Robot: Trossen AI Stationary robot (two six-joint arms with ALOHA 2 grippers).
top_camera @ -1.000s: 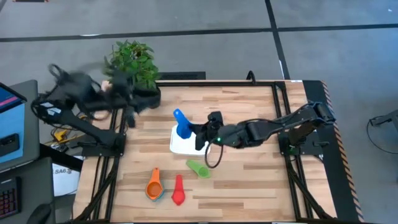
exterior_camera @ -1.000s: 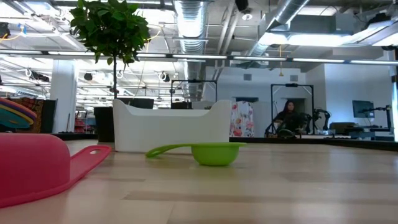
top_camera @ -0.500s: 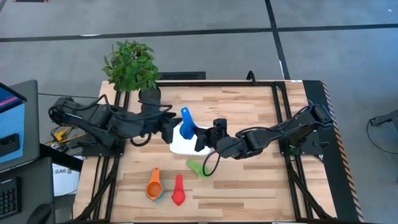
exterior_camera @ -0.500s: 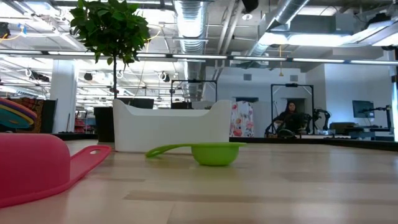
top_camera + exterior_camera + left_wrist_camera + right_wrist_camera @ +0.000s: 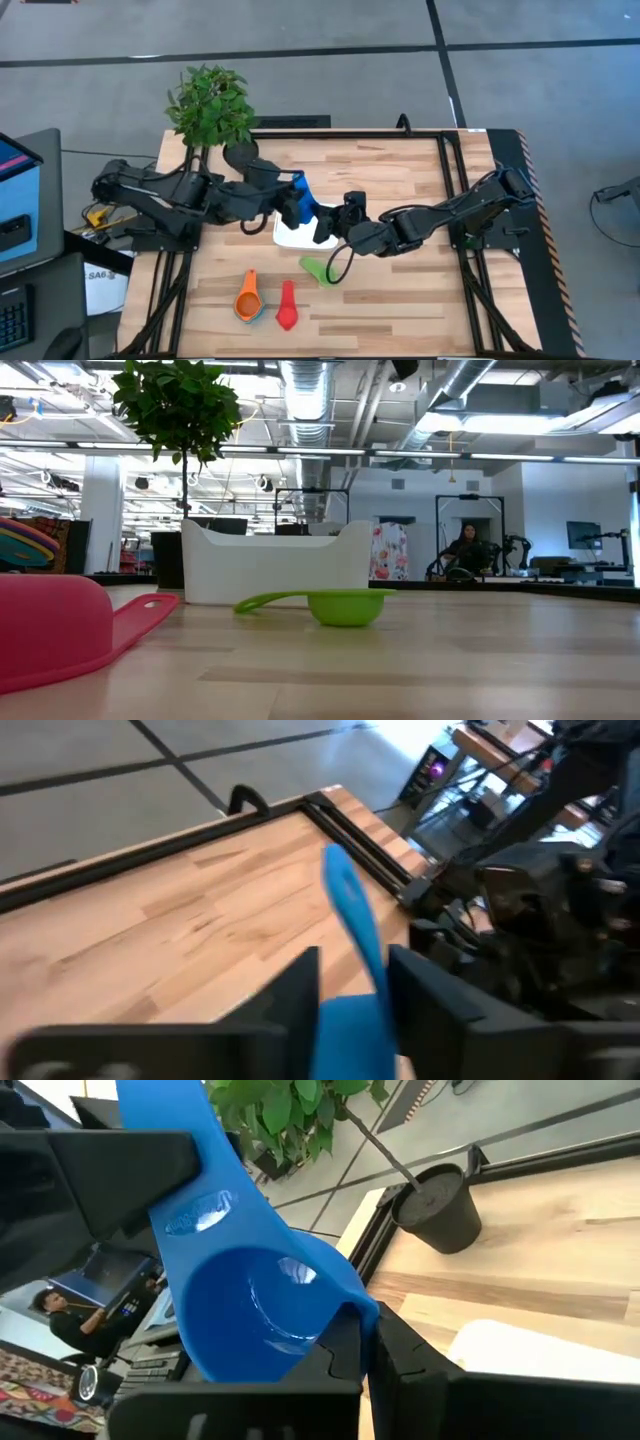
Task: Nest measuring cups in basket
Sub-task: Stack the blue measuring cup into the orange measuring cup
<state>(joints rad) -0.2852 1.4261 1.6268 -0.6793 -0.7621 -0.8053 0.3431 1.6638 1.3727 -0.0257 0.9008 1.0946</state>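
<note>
Blue cup gripped by right gripper over basket

Both arms stretch toward desk centre. Right gripper is clamped on the blue measuring cup at its bowl rim; left gripper is closing around its handle. The cup hangs above the white basket. Green cup lies at 5 o'clock of the basket; red cup and orange cup at 6 and 7.

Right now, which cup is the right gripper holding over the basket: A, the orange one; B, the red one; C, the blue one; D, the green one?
C: the blue cup sits between the left gripper and the right gripper above the basket, and the right wrist view shows jaws closed on it, while green, red and orange lie on the table.
</note>
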